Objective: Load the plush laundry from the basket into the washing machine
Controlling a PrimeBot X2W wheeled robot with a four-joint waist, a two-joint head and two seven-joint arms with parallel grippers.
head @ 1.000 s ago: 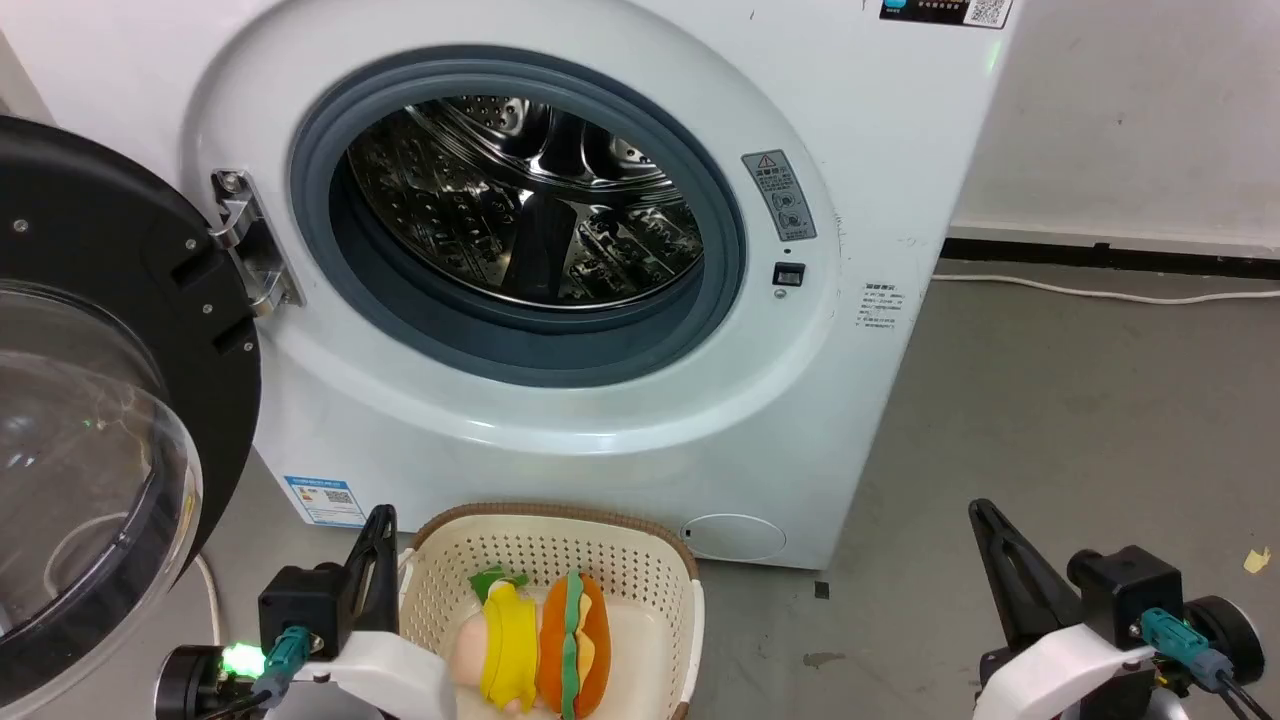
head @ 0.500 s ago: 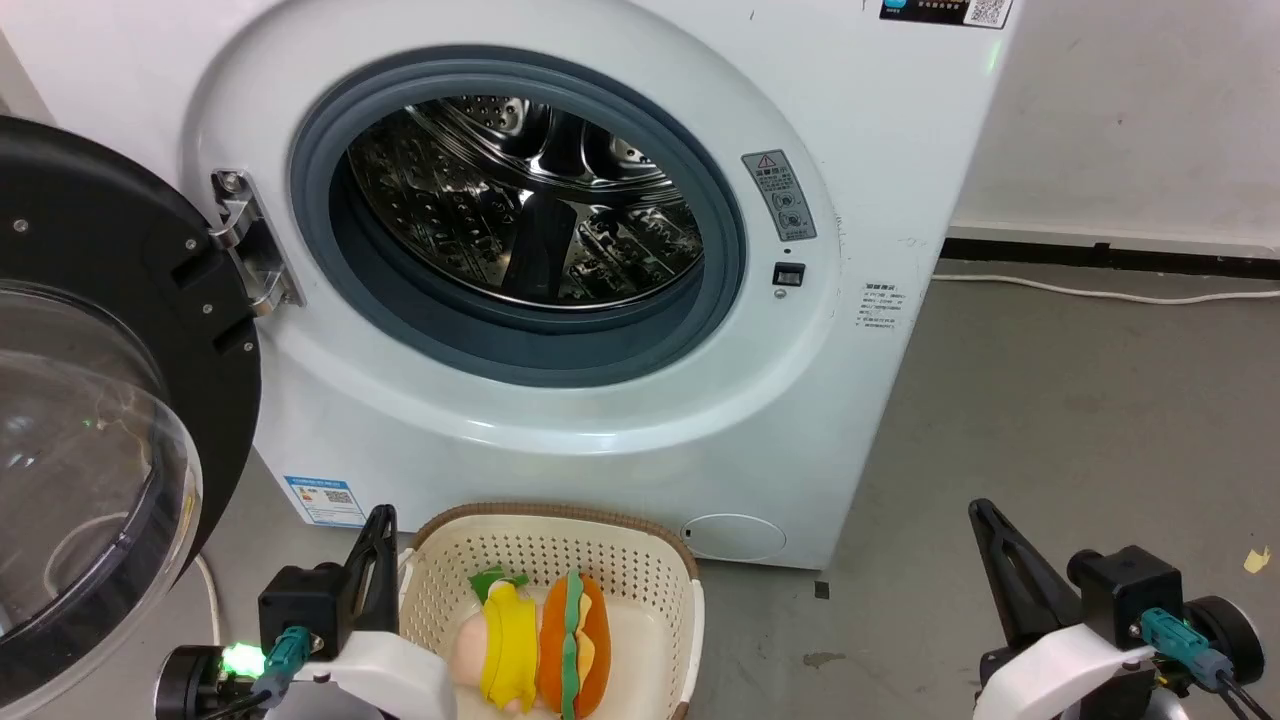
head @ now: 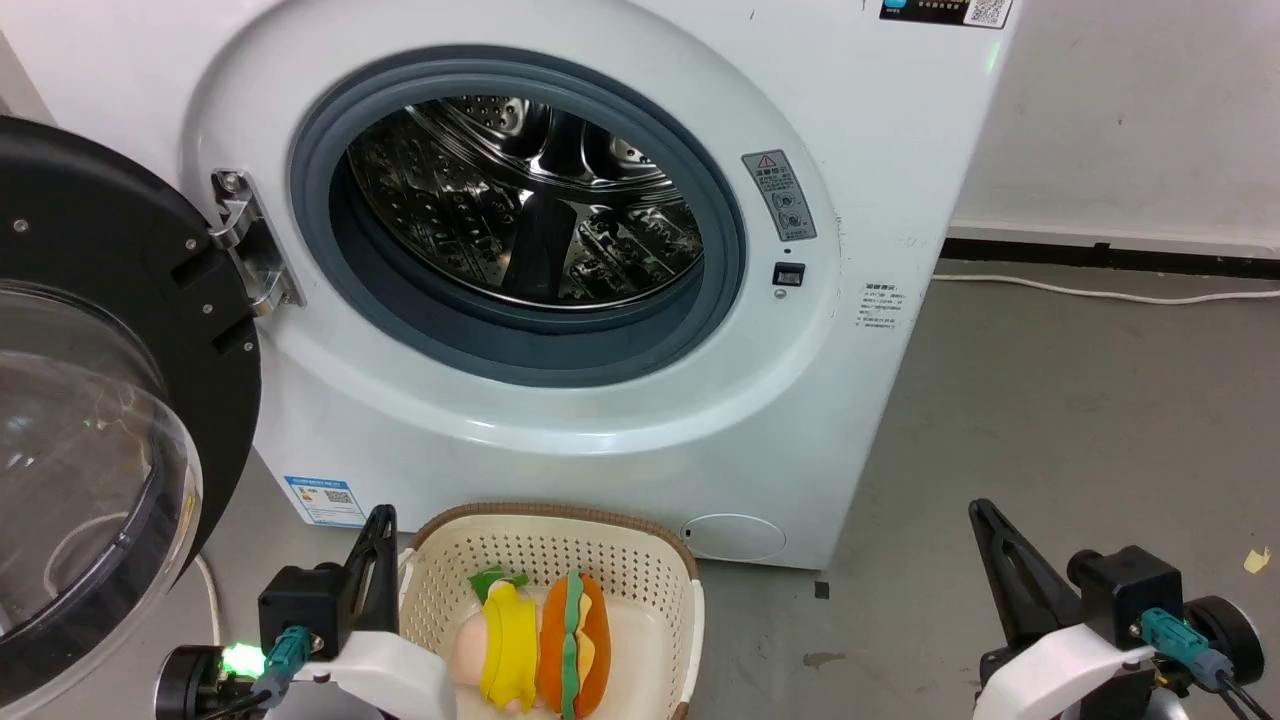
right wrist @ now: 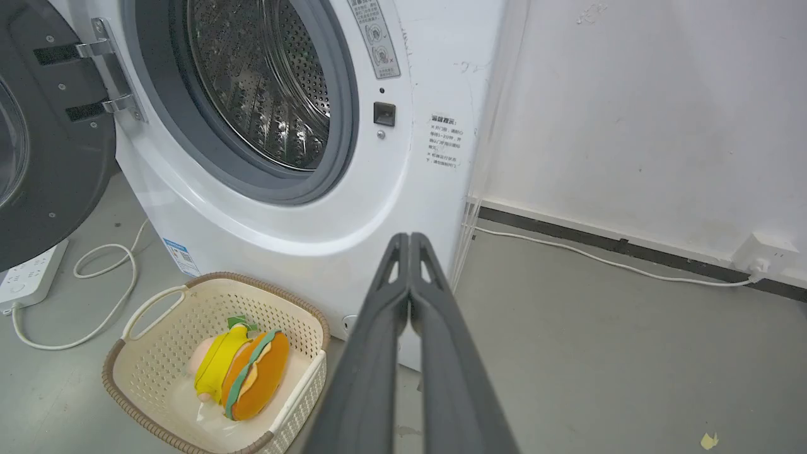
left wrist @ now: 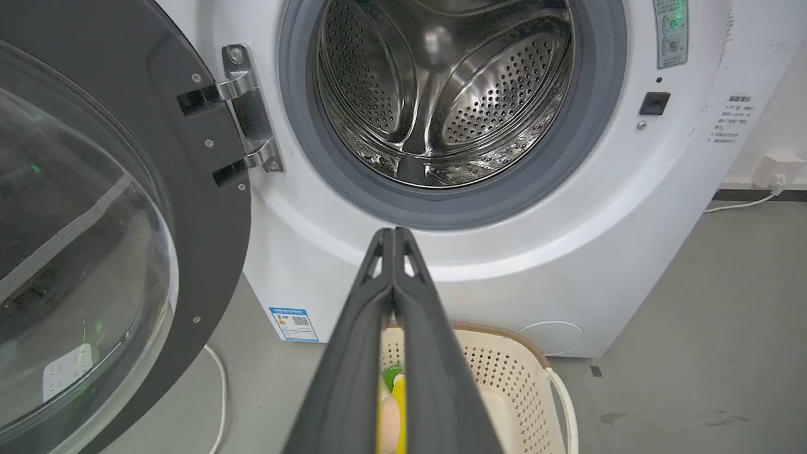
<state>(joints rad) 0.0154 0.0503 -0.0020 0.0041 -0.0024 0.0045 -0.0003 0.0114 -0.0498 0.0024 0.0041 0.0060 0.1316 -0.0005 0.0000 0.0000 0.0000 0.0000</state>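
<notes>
Plush laundry [head: 545, 645] still in basket [head: 622, 565]

A grey concrete floor [head: 1050, 420] runs across the lower and right part of the head view. The white washing machine [head: 560, 430] stands on it at the centre. A cream perforated basket [head: 560, 545] sits on it just in front, at the bottom centre. A white cable [head: 1100, 294] trails along the wall at the right. A small yellow scrap [head: 1257, 560] lies near the right edge. A white power strip [right wrist: 25, 274] lies at the left edge of the right wrist view.
</notes>
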